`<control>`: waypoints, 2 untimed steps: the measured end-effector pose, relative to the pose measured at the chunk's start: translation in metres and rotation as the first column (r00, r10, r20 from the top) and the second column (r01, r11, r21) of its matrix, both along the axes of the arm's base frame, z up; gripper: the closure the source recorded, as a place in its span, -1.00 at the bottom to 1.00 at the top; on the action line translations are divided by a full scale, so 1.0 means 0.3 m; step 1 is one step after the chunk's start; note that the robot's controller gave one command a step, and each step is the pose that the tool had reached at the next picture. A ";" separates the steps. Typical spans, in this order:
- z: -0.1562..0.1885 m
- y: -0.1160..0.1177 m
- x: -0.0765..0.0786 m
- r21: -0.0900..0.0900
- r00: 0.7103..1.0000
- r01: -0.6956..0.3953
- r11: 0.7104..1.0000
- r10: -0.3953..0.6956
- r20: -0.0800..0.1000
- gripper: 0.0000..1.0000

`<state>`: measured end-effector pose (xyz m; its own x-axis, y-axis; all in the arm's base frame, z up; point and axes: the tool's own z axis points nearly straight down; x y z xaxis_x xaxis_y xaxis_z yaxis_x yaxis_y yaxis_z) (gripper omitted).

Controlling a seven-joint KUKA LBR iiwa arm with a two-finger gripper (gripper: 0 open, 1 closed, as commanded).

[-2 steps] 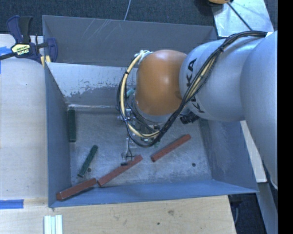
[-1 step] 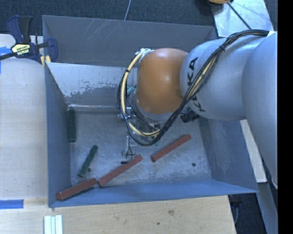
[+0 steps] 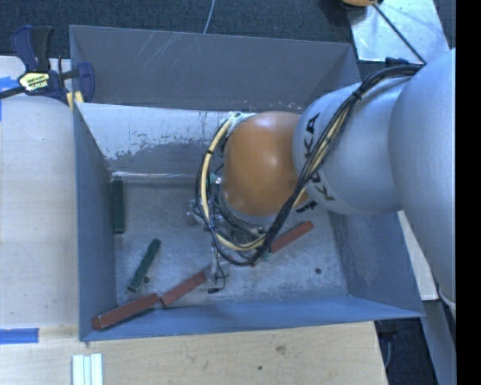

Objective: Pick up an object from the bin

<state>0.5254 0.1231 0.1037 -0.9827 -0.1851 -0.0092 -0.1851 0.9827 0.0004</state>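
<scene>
The jaws hang low in the middle of the bin point(image 3: 224, 70), tucked under the arm's orange cover point(image 3: 256, 167) and its cables. These hide them, so I cannot tell how wide they stand or whether they grip anything. Nearest them is the upper end of a red-brown stick point(image 3: 148, 303), lying flat and nearly end to end with another towards the near left corner, its end free to be gripped. Another red-brown end point(image 3: 295, 236) pokes out on the right. Further left lie a green pen point(image 3: 144, 265) and a dark green bar point(image 3: 117, 207).

High, oblique view over bin point(image 3: 224, 70)
</scene>
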 end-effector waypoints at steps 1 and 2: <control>-0.106 -0.090 -0.104 0.000 0.990 -0.139 0.990 0.139 -0.004 1.00; -0.106 -0.090 -0.104 0.000 0.990 -0.139 0.990 0.139 -0.004 1.00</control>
